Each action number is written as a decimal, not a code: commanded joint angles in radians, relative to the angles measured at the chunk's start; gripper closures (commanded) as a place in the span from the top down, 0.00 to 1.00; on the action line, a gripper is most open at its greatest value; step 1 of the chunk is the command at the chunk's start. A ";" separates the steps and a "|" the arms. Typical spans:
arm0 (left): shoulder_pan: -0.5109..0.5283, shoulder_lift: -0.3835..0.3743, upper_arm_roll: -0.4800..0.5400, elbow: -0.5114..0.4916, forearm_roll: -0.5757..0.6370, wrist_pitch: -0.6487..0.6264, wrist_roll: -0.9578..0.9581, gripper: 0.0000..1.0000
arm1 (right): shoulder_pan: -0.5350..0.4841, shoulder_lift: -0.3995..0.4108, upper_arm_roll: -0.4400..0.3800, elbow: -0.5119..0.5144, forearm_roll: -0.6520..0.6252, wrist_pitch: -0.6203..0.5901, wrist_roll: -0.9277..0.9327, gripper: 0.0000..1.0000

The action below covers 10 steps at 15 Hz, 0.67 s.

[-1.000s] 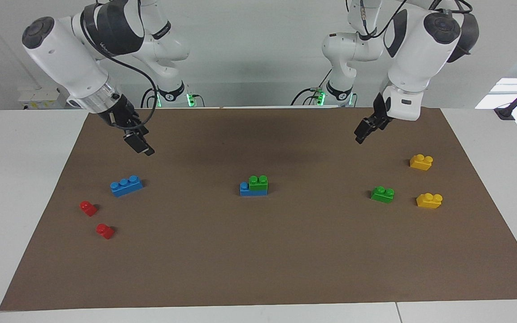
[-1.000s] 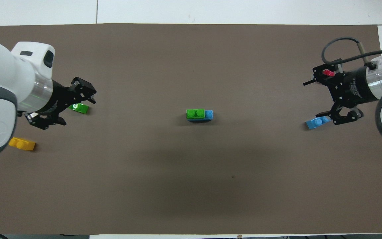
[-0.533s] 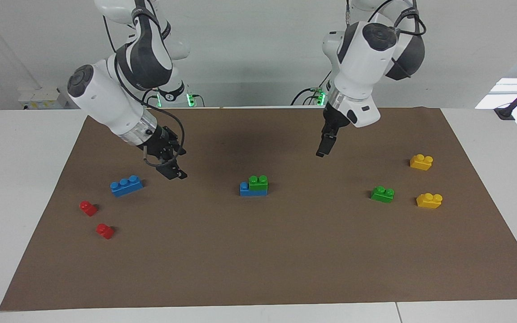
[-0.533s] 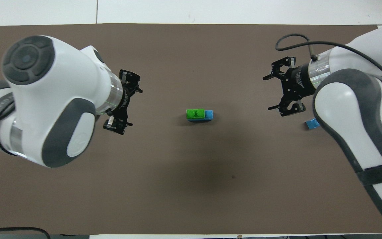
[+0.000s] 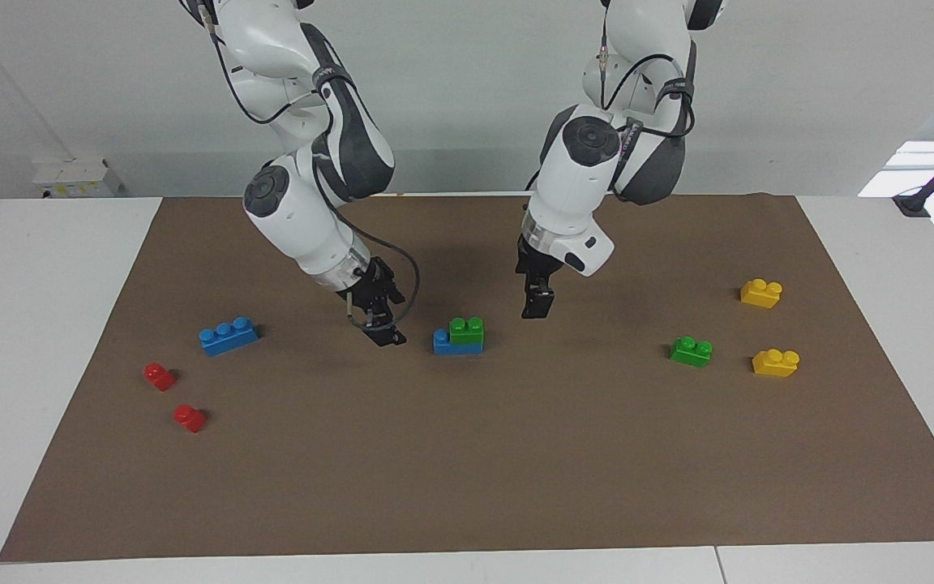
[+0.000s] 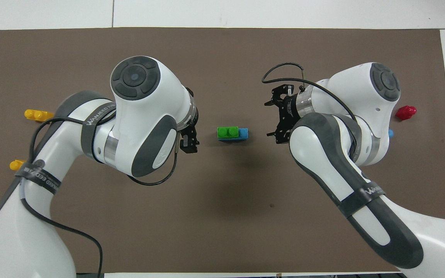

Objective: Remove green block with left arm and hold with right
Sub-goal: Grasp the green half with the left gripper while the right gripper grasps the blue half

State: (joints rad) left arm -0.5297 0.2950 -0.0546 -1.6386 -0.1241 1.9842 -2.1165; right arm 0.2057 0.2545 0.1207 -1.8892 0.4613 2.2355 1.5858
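The green block sits on top of a blue brick at the middle of the brown mat, also seen in the overhead view. My left gripper hangs well above the mat beside the stack, toward the left arm's end, open and empty; the arm covers most of it in the overhead view. My right gripper is well above the mat beside the stack toward the right arm's end, open and empty, also seen in the overhead view. Neither gripper touches the stack.
A second green block and two yellow blocks lie toward the left arm's end. A loose blue three-stud brick and two red pieces lie toward the right arm's end.
Both arms have swung in from the ends of the mat toward the middle stack and come down lower. No block has moved.
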 commanded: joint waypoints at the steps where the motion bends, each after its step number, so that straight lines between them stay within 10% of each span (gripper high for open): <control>1: -0.067 0.106 0.021 0.087 0.003 0.016 -0.094 1.00 | 0.038 0.005 -0.001 -0.047 0.033 0.059 0.011 0.95; 10: -0.115 0.196 0.024 0.100 0.066 0.122 -0.218 1.00 | 0.092 0.046 -0.001 -0.133 0.043 0.203 0.000 0.97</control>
State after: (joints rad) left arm -0.6264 0.4729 -0.0505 -1.5633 -0.0874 2.0883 -2.3015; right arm 0.2712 0.2842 0.1209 -2.0114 0.4708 2.3853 1.5876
